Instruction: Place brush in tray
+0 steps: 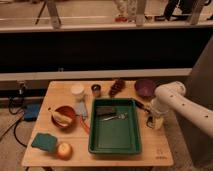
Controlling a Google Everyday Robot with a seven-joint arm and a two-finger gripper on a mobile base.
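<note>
The green tray [93, 135] lies in the middle of the wooden table, with a silvery utensil [116, 117] and a dark block [105, 110] inside. A thin dark handle, apparently the brush [140, 105], lies on the table just right of the tray's far right corner and runs toward my gripper. My gripper [153, 121] points down at the table right of the tray, at the near end of that handle. The brush's head is hidden under the gripper.
A purple bowl [145, 88], a dark cluster [117, 87], a small dark cup [96, 90] and a white cup [77, 91] stand at the back. A brown bowl [65, 116], red-handled utensil [84, 124], teal sponge [45, 141] and round fruit [64, 150] lie left.
</note>
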